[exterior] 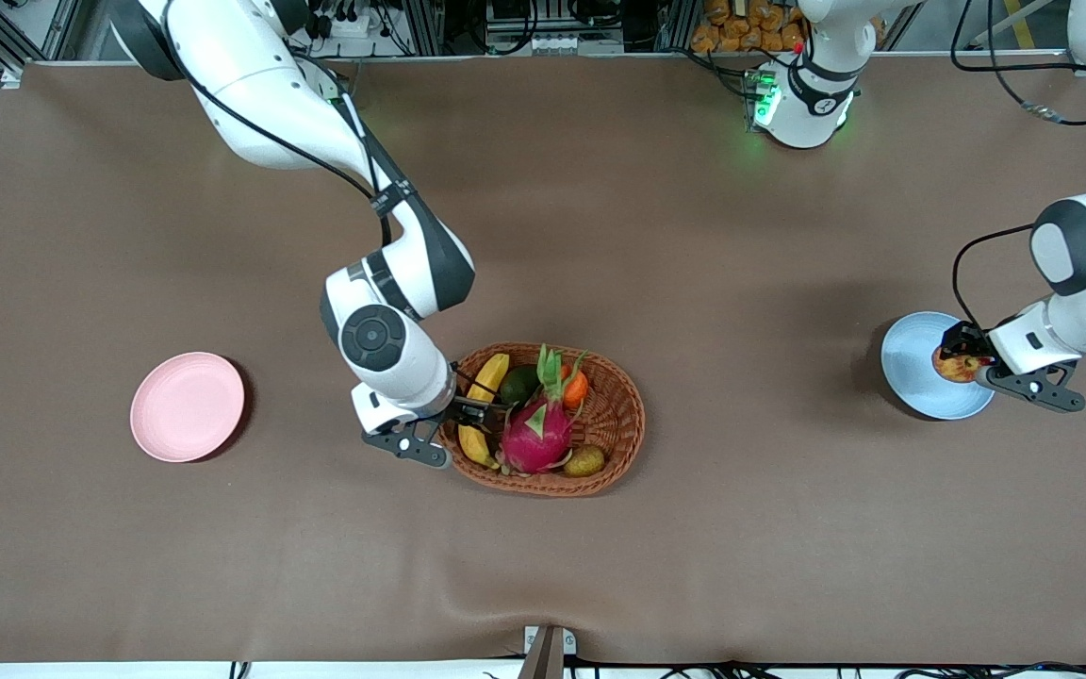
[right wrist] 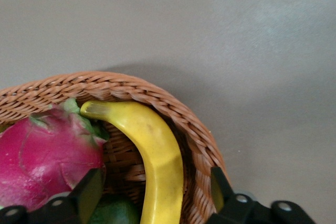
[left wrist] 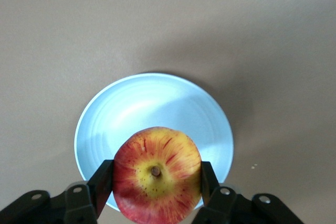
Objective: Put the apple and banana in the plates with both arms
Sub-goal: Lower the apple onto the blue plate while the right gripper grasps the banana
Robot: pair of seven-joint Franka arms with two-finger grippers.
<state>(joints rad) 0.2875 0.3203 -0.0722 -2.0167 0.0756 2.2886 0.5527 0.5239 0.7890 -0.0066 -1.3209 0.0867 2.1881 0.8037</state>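
Over the pale blue plate [exterior: 911, 363], toward the left arm's end of the table, the left gripper [left wrist: 156, 179] hangs clamped on the apple [left wrist: 157, 174]. The right arm bends down over the wicker basket [exterior: 614, 420], its gripper [right wrist: 157, 187] with jaws apart above the banana [right wrist: 155, 156]. The pink plate [exterior: 187, 406] lies bare.

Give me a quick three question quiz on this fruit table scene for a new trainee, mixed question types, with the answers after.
1. True or false: the left gripper holds the apple over the blue plate.
2. The banana lies: A) on the pink plate; B) in the wicker basket; C) on the bare table.
3. Which fruit lies beside the banana, by the right gripper?

Key: 1 true; 2 B; 3 the dragon fruit.
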